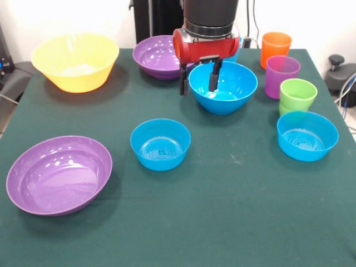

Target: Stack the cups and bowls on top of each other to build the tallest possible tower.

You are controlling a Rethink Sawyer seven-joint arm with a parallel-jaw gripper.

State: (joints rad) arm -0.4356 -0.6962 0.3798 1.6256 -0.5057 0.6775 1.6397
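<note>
My gripper (198,83) hangs at the far middle of the table, open. Its two black fingers (182,80) straddle the left rim of the large blue bowl (228,89), one outside and one over the inside. Two small blue bowls stand apart, one at the centre (160,144) and one at the right (307,136). A wide purple bowl (58,175) sits near left, and another (156,55) sits at the far side beside the gripper. The large yellow bowl (75,61) is far left. The orange cup (276,49), purple cup (282,76) and two lime green cups (297,95) stand at the far right. The light blue cup is mostly hidden behind the gripper. Only the lime green cups are stacked.
The table is covered by a dark green cloth (222,222). The robot's black pedestal (158,16) stands behind the far edge. A black object (340,72) sits off the table's right side.
</note>
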